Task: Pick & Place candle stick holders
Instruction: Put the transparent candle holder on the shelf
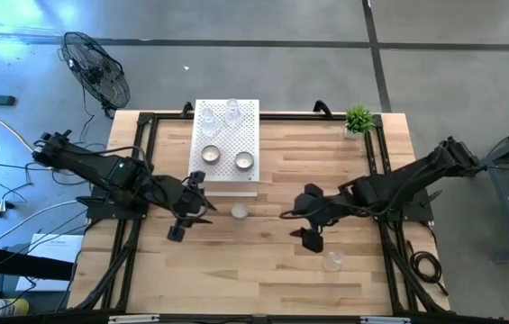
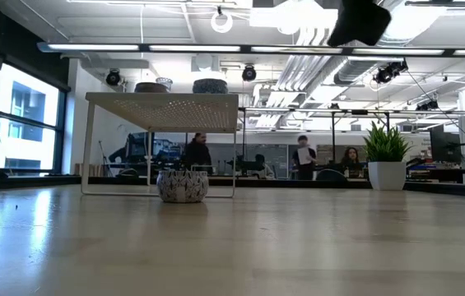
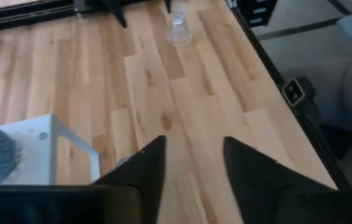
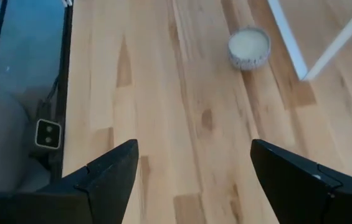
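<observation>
A white perforated box (image 1: 227, 144) stands at the table's far middle. It carries two clear glass holders (image 1: 232, 112) and two silvery holders (image 1: 243, 162). One silvery holder with a white centre (image 1: 240, 211) stands on the table just in front of the box, between my grippers; it also shows in the right wrist view (image 4: 248, 48) and the low view (image 2: 182, 185). One clear glass holder (image 1: 332, 261) stands near the right front and shows in the left wrist view (image 3: 179, 31). My left gripper (image 1: 202, 209) (image 3: 191, 168) is open and empty. My right gripper (image 1: 301, 216) (image 4: 194, 168) is open wide and empty.
A small green potted plant (image 1: 359, 119) stands at the far right corner. A dark frame (image 1: 150, 121) runs along the table's sides. The box's legs (image 4: 325, 37) stand close behind the loose silvery holder. People show in the room beyond the table (image 2: 302, 156).
</observation>
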